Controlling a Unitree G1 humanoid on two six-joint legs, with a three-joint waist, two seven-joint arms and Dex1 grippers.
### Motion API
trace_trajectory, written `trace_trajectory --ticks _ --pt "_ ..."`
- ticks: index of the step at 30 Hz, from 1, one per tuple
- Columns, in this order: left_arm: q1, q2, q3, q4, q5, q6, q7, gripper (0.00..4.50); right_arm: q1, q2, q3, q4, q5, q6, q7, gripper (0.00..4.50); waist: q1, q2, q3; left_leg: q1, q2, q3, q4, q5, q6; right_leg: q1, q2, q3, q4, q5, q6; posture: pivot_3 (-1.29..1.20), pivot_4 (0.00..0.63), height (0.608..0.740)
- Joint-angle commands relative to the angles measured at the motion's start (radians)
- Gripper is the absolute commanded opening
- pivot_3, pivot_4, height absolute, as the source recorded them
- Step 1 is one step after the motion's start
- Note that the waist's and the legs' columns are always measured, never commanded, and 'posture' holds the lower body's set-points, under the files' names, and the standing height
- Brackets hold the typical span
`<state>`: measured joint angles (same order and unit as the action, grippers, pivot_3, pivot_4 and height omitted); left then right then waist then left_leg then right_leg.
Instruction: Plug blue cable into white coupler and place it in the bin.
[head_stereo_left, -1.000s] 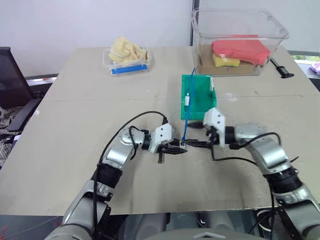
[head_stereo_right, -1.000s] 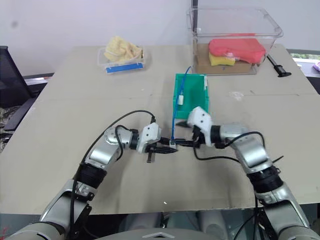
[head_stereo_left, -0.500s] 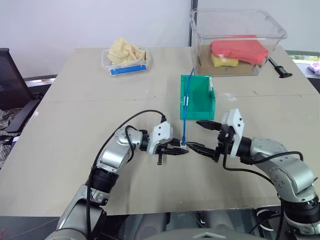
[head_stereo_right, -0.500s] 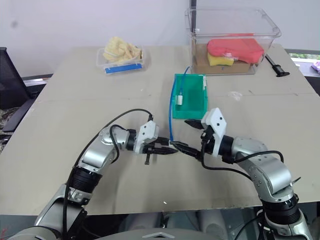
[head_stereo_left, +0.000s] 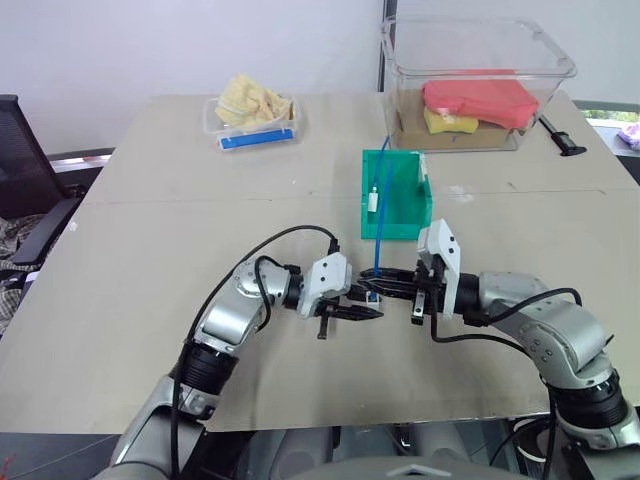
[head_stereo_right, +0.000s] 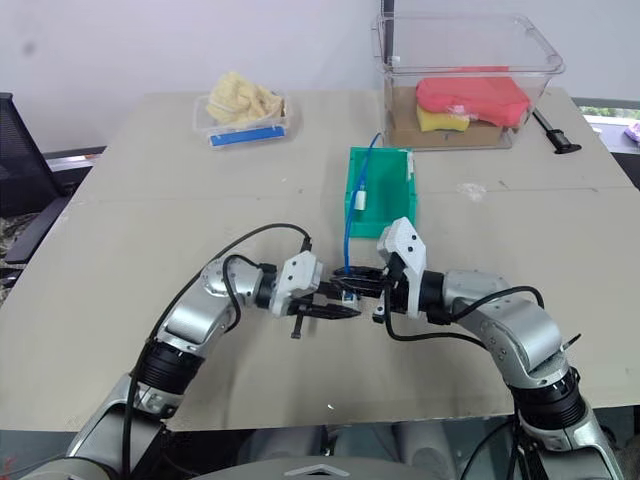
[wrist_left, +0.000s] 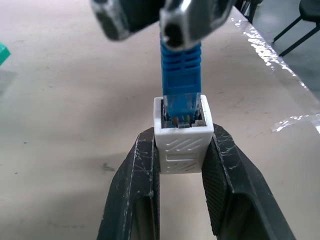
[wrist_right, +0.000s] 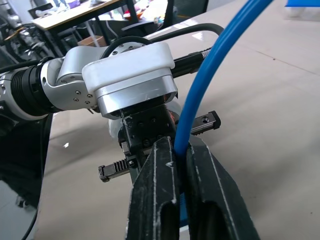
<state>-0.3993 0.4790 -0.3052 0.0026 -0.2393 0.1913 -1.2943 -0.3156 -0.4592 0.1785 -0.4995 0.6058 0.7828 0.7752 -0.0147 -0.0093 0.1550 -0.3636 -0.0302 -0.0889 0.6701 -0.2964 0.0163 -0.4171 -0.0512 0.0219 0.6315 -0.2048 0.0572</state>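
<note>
Blue on white: the blue cable (wrist_left: 180, 75) has its plug sitting in the socket mouth of the white coupler (wrist_left: 183, 145), and the clear plug end shows just inside the rim.
Change: half a second ago the right gripper (head_stereo_left: 398, 285) stood wide open beside the cable; now its fingers are pinched tight on the blue cord just behind the plug, as the right wrist view shows.
Left gripper: the left gripper (head_stereo_left: 362, 305) clamps the coupler between its two black fingers (wrist_left: 145, 180), one on each side face, socket facing the other arm.
Arms: the two grippers now meet nose to nose low over the counter (head_stereo_left: 150, 250).
Cable run: from the plug the blue cord rises and its far end stands free in the air; the small white piece inside the green walls is on another blue cable.
Bin: it stands on the counter just beyond the two grippers, open side up.
Meaning: I judge this a re-grip for the push; the plug looks entered but I cannot tell whether it has clicked fully home.
Next call: a straight, firm press along the socket line, with the coupler held square, seems what is wanted before the joined pair goes over to the bin.
Risk: a pinch on the cord and not the plug body could let the cable buckle under the push.
Bystanders: the large clear tub (head_stereo_left: 480, 60) and the small clear tray (head_stereo_left: 255, 120) sit well apart at the back.
</note>
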Motion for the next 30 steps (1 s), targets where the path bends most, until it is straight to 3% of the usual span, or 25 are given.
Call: trace_trajectory --ticks 1,5,10,13,19,24,28,30 --pt "0.003 0.013 0.04 -0.126 -0.07 0.079 0.025 2.47 -0.025 -0.009 -0.03 -0.006 0.037 0.002 0.014 0.0 0.0 0.0 0.0 0.0 0.0 0.0 0.0 0.0 0.0 0.0 0.0 0.0 0.0 0.0 0.0 0.0 0.15 0.739" --pt "0.033 0.039 0.083 -0.208 -0.127 0.188 0.079 4.46 -0.045 -0.019 -0.065 0.009 0.07 0.004 0.015 0.0 -0.002 0.0 0.0 0.0 0.0 0.0 0.0 0.0 0.0 0.0 0.0 0.0 0.0 0.0 0.0 0.0 0.15 0.739" --pt "0.167 0.11 0.189 -0.303 -0.187 0.295 0.163 4.46 -0.147 -0.063 -0.159 0.1 0.11 -0.001 0.036 0.0 -0.007 0.002 0.002 0.001 0.001 0.001 0.0 0.0 0.0 0.0 0.0 0.001 0.0 0.0 0.0 0.0 0.15 0.739" --pt "0.249 0.091 0.25 -0.369 -0.211 0.318 0.259 4.46 -0.24 -0.081 -0.189 0.207 0.08 -0.039 0.042 0.0 -0.003 0.002 0.004 0.001 0.001 0.0 0.0 0.0 0.0 0.0 0.0 0.0 0.0 0.0 0.0 0.0 0.15 0.739" --pt "0.42 -0.023 0.36 -0.502 -0.223 0.205 0.429 4.46 -0.468 -0.098 -0.155 0.573 -0.102 -0.214 0.081 0.0 0.001 0.003 0.005 0.0 0.001 0.002 -0.001 0.0 0.0 0.0 -0.002 0.001 -0.002 0.0 0.0 0.0 0.15 0.739" --pt "0.503 -0.006 0.469 -0.583 -0.324 0.168 0.425 4.46 -0.66 -0.033 -0.116 0.934 -0.245 -0.392 0.101 0.0 -0.004 0.004 0.006 0.0 0.001 0.003 -0.003 0.0 -0.001 -0.001 -0.002 0.001 -0.004 0.0 -0.001 0.0 0.15 0.739" --pt "0.497 0.019 0.542 -0.539 -0.377 0.143 0.409 4.46 -0.772 0.023 -0.081 1.209 -0.345 -0.524 0.145 0.0 -0.005 0.005 0.007 0.0 0.001 0.004 -0.003 0.0 -0.001 -0.001 -0.002 0.003 -0.004 0.0 -0.001 0.0 0.15 0.739" --pt "0.505 0.014 0.549 -0.553 -0.381 0.129 0.419 4.5 -0.808 0.05 -0.077 1.305 -0.376 -0.583 0.162 0.55 0.0 0.005 0.007 0.0 0.001 0.004 -0.003 0.0 -0.001 -0.001 -0.002 0.002 -0.004 0.0 -0.001 0.0 0.15 0.739"
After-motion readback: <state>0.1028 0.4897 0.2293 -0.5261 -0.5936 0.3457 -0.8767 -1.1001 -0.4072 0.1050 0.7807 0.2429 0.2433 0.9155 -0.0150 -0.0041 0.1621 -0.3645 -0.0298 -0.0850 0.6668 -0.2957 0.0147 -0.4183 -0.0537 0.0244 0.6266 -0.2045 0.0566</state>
